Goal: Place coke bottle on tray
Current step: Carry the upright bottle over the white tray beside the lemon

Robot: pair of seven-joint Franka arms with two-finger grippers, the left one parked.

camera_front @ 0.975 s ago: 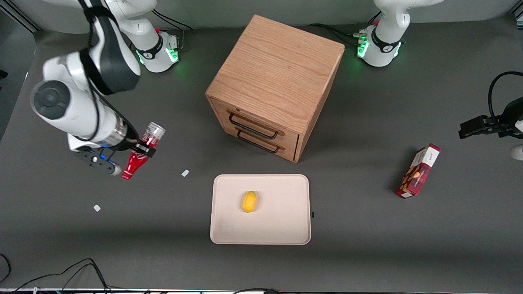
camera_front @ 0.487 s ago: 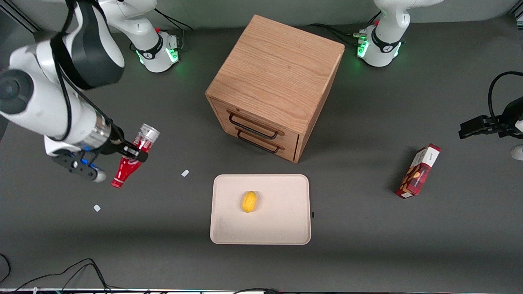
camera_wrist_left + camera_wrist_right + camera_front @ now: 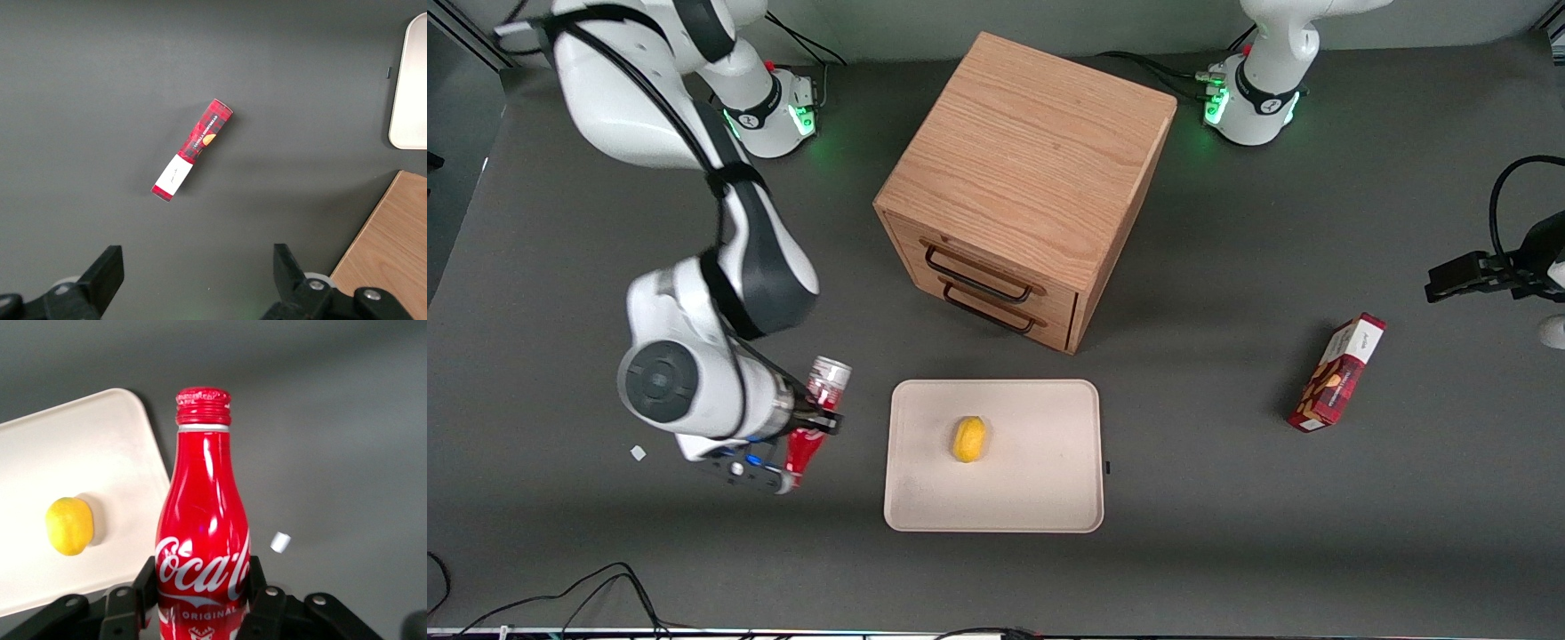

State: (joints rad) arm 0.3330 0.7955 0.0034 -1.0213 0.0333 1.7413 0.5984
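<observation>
My right gripper (image 3: pixel 815 421) is shut on the coke bottle (image 3: pixel 812 427), a slim red bottle with white script logo. It holds the bottle above the table, silver base up and away from the front camera, red neck tilted down toward it. The bottle hangs just beside the cream-beige tray (image 3: pixel 1040 498), off the tray's edge toward the working arm's end. In the right wrist view the bottle (image 3: pixel 203 520) fills the middle between both black fingers (image 3: pixel 143 583), with the tray (image 3: pixel 113 440) beside its neck. A yellow lemon (image 3: pixel 968 439) lies on the tray.
A wooden drawer cabinet (image 3: pixel 1024 182) stands farther from the front camera than the tray. A red snack box (image 3: pixel 1336 372) lies toward the parked arm's end. A small white scrap (image 3: pixel 638 452) lies on the dark table near the working arm; one (image 3: pixel 281 542) shows by the bottle.
The right arm has swung the bottle nearer to the front camera and sideways toward the tray; it now hangs right beside the tray's edge. The grip on the bottle is unchanged.
</observation>
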